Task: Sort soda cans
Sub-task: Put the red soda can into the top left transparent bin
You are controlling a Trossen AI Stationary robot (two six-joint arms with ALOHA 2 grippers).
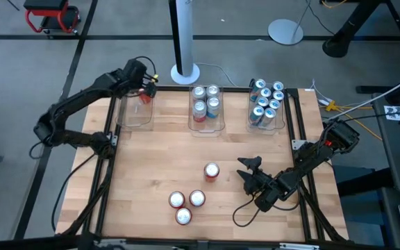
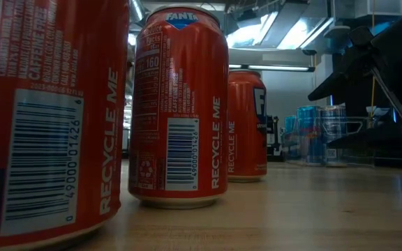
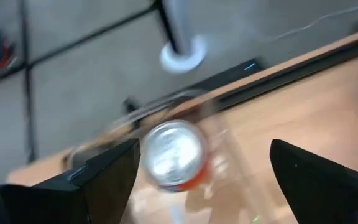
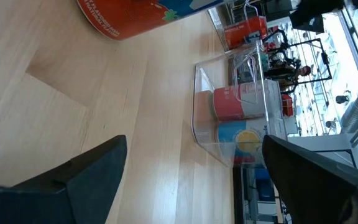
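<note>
The left tool (image 1: 143,89) hangs over the clear bin (image 1: 135,111) at the worktop's (image 1: 151,167) far left corner, its fingers (image 3: 114,180) spread apart with a red can (image 3: 174,155) below and between them, not gripped; this can stands in that bin. The middle bin (image 1: 207,111) along the far edge holds four cans, some red and some blue, and the right bin (image 1: 266,111) near the far right corner holds a cluster of teal-blue cans (image 1: 267,101). Four red cans remain loose on the bare wood: one lone can (image 1: 211,171) near the centre and a trio (image 1: 186,205) close to the near edge. The right tool (image 1: 250,173) lies low near the right edge, just beside the lone can, its fingers (image 4: 86,174) apart and holding nothing.
</note>
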